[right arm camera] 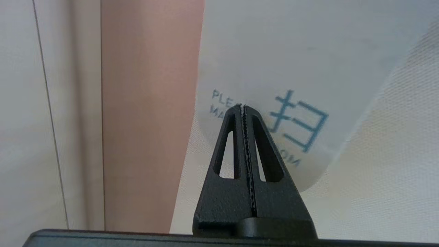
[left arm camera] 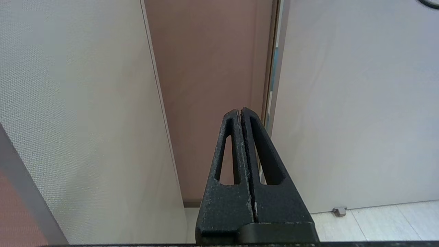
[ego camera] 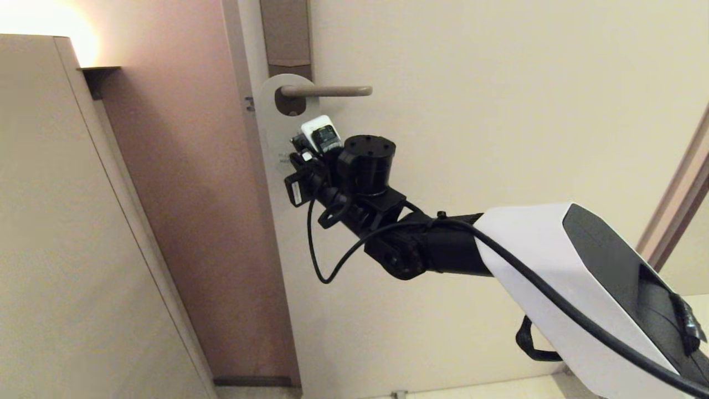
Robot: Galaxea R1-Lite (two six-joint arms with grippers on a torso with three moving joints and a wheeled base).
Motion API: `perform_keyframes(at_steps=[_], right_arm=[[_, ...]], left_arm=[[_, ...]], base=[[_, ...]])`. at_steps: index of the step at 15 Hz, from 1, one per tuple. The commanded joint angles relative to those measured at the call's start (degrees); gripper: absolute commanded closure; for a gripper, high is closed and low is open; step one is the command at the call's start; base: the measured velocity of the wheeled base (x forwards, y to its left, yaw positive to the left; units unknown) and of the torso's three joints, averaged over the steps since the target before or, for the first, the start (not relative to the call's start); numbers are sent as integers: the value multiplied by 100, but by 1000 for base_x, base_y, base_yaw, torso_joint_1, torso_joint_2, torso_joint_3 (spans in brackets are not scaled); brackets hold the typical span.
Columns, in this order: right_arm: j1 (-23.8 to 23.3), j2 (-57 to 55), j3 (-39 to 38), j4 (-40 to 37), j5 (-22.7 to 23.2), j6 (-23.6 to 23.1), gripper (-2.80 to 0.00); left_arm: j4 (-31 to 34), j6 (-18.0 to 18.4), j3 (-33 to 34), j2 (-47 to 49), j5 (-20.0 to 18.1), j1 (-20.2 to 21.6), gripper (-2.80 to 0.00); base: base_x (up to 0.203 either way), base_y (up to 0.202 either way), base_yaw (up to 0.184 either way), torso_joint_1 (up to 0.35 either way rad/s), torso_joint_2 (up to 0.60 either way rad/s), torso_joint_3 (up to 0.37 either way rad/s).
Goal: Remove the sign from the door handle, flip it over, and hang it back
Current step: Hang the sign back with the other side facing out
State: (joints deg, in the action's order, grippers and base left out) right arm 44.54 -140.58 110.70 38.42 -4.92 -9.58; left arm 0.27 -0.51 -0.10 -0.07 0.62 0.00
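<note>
The sign hangs on the door handle with its white side out, and the lever passes through its oval hole. In the right wrist view the sign shows teal text on its rounded lower end. My right gripper is shut with nothing between its jaws, and its tips point at the sign's lower face close to the text. I cannot tell whether they touch the card. The right arm reaches up from the lower right. My left gripper is shut and empty, low near the door's edge.
A tall brown backplate carries the handle on the cream door. Left of the door stand a brown wall strip and a beige cabinet side. A small door stop sits on the tiled floor.
</note>
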Motion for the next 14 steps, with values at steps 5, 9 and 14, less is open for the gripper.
perform_keyframes(at_steps=[5, 9, 14], right_arm=[[14, 1373, -1468, 7, 9, -28, 0], [11, 2675, -3171, 13, -8, -94, 0], [-367, 4142, -4927, 16, -256, -165, 0]], left_arm=[[0, -2, 1, 7, 8, 0, 0], [0, -2, 1, 7, -1, 0, 0], [0, -2, 1, 7, -1, -4, 0]], base=[[0, 0, 0, 0, 0, 0], [0, 0, 0, 0, 0, 0], [0, 0, 0, 0, 0, 0]])
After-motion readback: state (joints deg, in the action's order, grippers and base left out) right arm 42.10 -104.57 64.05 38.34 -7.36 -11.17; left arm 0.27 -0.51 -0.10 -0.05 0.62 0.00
